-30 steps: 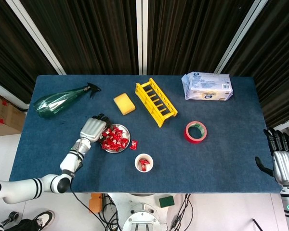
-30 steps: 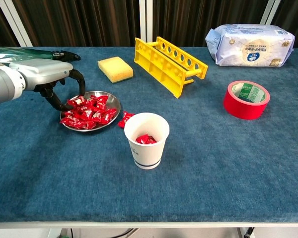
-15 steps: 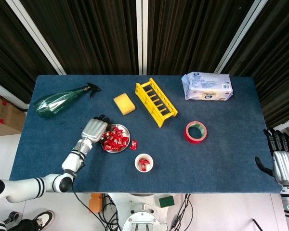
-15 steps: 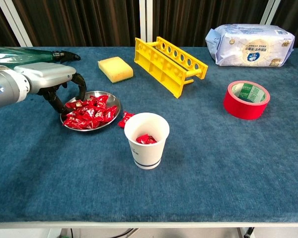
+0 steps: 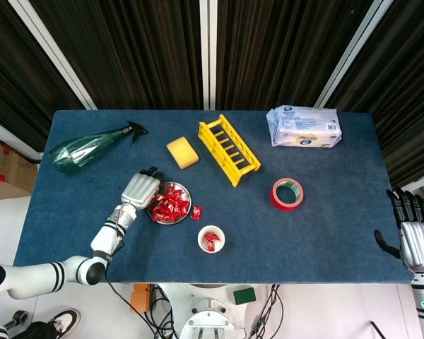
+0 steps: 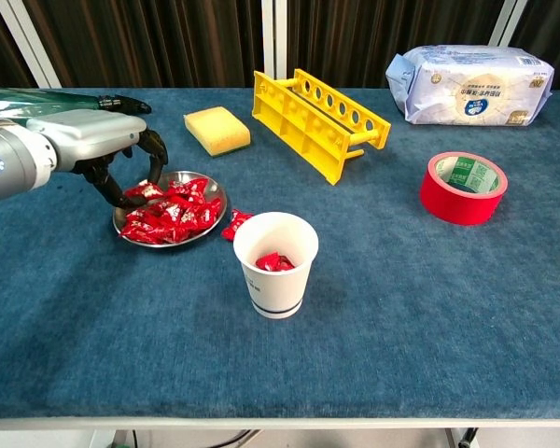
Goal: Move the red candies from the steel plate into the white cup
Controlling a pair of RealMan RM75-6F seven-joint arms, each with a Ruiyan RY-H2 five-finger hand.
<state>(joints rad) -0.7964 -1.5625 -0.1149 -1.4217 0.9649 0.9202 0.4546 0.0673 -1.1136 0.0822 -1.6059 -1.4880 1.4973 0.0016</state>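
Note:
The steel plate (image 6: 216,192) (image 5: 187,197) sits left of centre, heaped with red candies (image 6: 171,216) (image 5: 169,205). My left hand (image 6: 101,147) (image 5: 140,189) hangs over the plate's left rim. Its fingers (image 6: 118,183) curl down to the candies at that edge, and I cannot tell whether one is pinched. The white cup (image 6: 276,265) (image 5: 211,239) stands upright to the right and in front of the plate, with a few red candies inside. One loose candy (image 6: 235,224) (image 5: 196,212) lies on the cloth between plate and cup. My right hand (image 5: 417,241) hangs off the table's right edge, fingers spread and empty.
A yellow rack (image 6: 318,121), a yellow sponge (image 6: 217,129) and a green spray bottle (image 5: 92,147) lie behind the plate. A red tape roll (image 6: 463,187) and a wipes pack (image 6: 469,85) are to the right. Bare blue cloth spreads in front of the cup.
My left hand has edged right over the plate's left rim and its fingers have curled further into the candies. The right hand has not moved.

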